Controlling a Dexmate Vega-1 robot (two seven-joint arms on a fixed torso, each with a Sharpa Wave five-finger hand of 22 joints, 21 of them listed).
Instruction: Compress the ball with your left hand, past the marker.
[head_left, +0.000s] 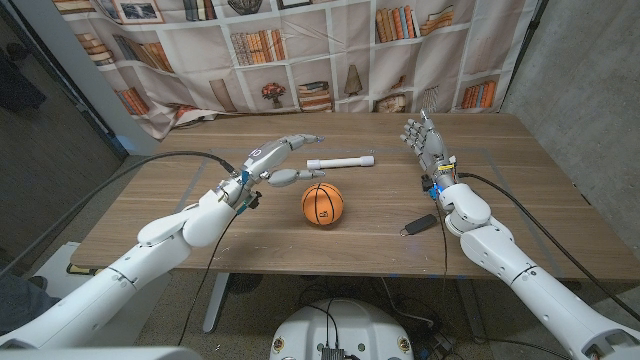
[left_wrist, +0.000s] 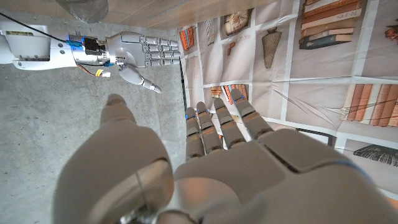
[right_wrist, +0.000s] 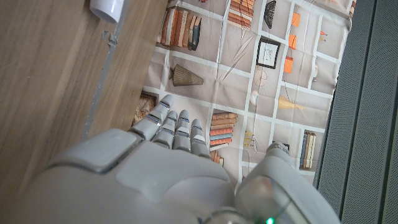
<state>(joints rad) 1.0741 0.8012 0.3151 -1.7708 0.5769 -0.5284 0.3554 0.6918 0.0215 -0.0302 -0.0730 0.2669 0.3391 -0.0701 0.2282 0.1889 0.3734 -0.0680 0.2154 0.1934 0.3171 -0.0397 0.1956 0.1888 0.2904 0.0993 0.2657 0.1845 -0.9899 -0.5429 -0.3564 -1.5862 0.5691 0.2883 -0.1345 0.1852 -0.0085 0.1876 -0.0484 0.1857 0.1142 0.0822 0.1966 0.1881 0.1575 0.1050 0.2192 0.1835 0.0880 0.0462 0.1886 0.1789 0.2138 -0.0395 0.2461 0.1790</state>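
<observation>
Fingers (head_left: 300, 140) above round, ribbed orange ball (head_left: 322, 204)

Lab: printed bookshelf backdrop (head_left: 300, 50), concrete wall (head_left: 590, 70), wooden table (head_left: 370, 230).

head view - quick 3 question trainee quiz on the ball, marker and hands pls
1. True or false: the left hand already grips the ball.
2. Which lies farther from the robot: A) the ball, B) the white marker?
3. Fill in: the right hand holds ____.

Key: 1 false, it hovers open beside the marker. 2 B. 3 nothing, fingers apart and raised.
</observation>
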